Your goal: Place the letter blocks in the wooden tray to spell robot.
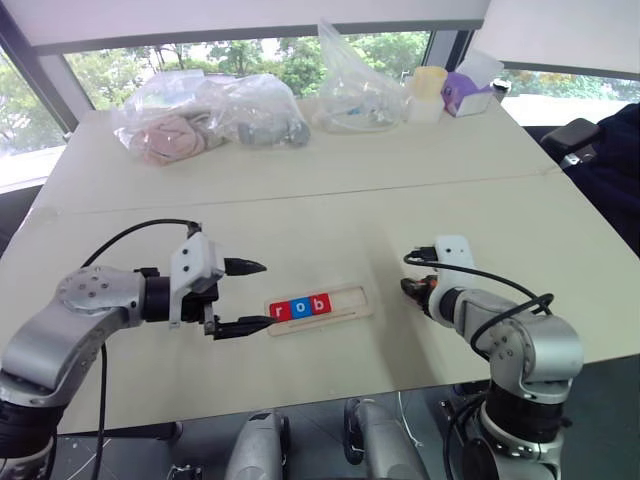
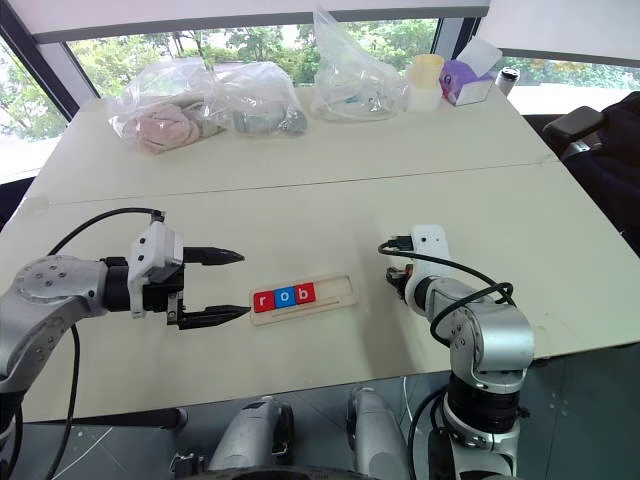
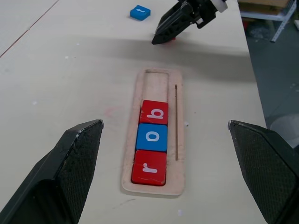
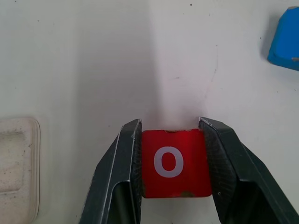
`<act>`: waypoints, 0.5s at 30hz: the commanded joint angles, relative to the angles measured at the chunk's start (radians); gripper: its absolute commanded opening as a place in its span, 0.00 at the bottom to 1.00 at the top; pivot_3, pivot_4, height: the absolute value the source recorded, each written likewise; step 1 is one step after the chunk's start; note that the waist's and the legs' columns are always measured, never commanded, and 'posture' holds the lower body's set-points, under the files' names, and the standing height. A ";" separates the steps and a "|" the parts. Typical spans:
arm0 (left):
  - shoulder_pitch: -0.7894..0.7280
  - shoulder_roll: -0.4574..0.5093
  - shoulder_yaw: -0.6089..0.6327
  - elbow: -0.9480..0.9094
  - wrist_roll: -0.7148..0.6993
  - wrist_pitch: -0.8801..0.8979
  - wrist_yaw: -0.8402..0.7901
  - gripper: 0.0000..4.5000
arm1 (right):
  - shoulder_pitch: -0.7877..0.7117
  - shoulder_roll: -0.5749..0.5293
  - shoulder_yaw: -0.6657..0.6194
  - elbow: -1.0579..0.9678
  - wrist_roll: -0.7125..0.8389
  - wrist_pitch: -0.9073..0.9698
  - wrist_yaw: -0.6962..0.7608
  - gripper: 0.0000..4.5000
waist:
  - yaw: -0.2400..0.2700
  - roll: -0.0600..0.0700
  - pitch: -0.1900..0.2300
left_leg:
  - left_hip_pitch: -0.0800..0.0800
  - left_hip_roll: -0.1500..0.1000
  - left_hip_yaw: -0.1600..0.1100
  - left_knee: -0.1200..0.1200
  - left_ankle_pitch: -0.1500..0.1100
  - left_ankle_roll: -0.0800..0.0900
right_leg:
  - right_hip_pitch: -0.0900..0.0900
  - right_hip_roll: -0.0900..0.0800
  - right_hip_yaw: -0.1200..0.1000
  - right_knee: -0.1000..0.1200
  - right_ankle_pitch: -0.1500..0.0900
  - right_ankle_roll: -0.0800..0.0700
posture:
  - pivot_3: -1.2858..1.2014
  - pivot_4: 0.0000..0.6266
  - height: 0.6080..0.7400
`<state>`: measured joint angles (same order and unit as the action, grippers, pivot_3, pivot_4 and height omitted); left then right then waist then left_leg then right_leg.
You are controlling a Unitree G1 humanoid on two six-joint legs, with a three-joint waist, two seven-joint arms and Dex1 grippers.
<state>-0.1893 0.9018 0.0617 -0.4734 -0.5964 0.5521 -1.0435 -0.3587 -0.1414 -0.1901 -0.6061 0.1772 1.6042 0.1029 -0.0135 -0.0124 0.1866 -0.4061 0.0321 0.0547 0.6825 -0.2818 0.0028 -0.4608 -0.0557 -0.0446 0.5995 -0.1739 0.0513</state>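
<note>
A pale table [image 1: 330, 215] fills the scene, with the wooden tray [image 1: 345, 300] lying across its near middle. Three letter blocks sit side by side in the tray's groove at the end toward the robot's left: a red r block [image 1: 280, 312], a blue o block [image 1: 300, 307] and a red b block [image 1: 319, 303], each touching the next, while the rest of the groove is bare. The left gripper [image 1: 252, 296] hovers just beside that end of the tray, pointing toward it, its two black fingers [image 3: 70, 172] spread wide with nothing between them. The right gripper [image 4: 170, 163] is near the tray's other end, to the robot's right, angled down toward the table, and its fingers are clamped on the two sides of a red block with a white o [image 4: 174, 163] (the letter faces the wrist camera). Another blue block [image 3: 139, 12] lies flat on the table beyond the right gripper, apart from the tray. Along the far edge of the table lie clear plastic bags [image 1: 210, 115] and a purple tissue box [image 1: 465, 92].
</note>
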 commanded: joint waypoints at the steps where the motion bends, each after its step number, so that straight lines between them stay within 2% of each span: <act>1: -0.014 0.002 0.011 -0.005 0.009 -0.024 -0.008 1.00 | 0.015 0.008 0.010 -0.012 -0.006 0.001 -0.009 0.38 | -0.001 0.000 0.000 | 0.000 0.000 0.000 0.000 0.000 0.000 | 0.000 0.000 0.000 0.000 0.000 0.000 | 0.52 0.24 1.00; 4: -0.013 0.001 0.013 -0.006 0.010 -0.023 -0.008 1.00 | 0.007 -0.009 0.024 -0.012 0.001 -0.003 0.002 0.73 | -0.001 0.000 0.000 | 0.000 0.000 0.000 0.000 0.000 0.000 | 0.000 0.000 0.000 0.000 0.000 0.000 | 0.52 0.24 1.00; 6: -0.012 0.000 0.015 -0.006 0.010 -0.022 -0.008 1.00 | -0.002 -0.057 0.052 -0.018 0.018 -0.019 0.032 0.92 | 0.001 0.000 0.000 | 0.000 0.000 0.000 0.000 0.000 0.000 | 0.000 0.000 0.000 0.000 0.000 0.000 | 0.52 0.24 1.00; 7: -0.012 0.000 0.015 -0.006 0.011 -0.022 -0.007 1.00 | -0.009 -0.092 0.067 -0.022 0.034 -0.026 0.058 0.99 | 0.001 0.000 0.000 | 0.000 0.000 0.000 0.000 0.000 0.000 | 0.001 0.000 0.000 0.000 0.000 0.000 | 0.52 0.24 1.00; 9: -0.010 -0.001 0.017 -0.009 0.011 -0.021 -0.006 1.00 | -0.022 -0.157 0.087 -0.028 0.071 -0.039 0.116 0.99 | 0.001 0.000 0.000 | 0.000 0.000 0.000 0.001 0.000 0.000 | 0.001 -0.001 0.000 0.000 0.000 0.000 | 0.52 0.24 1.00; 11: -0.006 -0.002 0.020 -0.012 0.010 -0.021 -0.005 1.00 | -0.042 -0.278 0.112 -0.027 0.129 -0.082 0.223 0.99 | 0.000 0.000 0.000 | -0.001 0.000 0.000 0.001 0.000 0.000 | 0.000 -0.002 0.000 -0.001 0.000 0.000 | 0.52 0.24 1.00; 15: -0.005 -0.003 0.023 -0.011 0.008 -0.021 -0.005 1.00 | -0.034 -0.544 0.151 0.022 0.207 -0.337 0.497 0.99 | 0.000 0.000 0.001 | -0.001 -0.001 0.000 0.000 0.000 0.000 | 0.000 -0.001 0.001 -0.002 -0.001 0.001 | 0.52 0.24 1.00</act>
<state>-0.1913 0.8991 0.0621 -0.4725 -0.5823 0.5477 -1.0439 -0.3906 -0.6337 -0.0465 -0.5956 0.3501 1.3995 0.4830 -0.0133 -0.0125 0.1874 -0.4072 0.0311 0.0547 0.6823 -0.2819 0.0031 -0.4610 -0.0562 -0.0439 0.5975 -0.1746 0.0524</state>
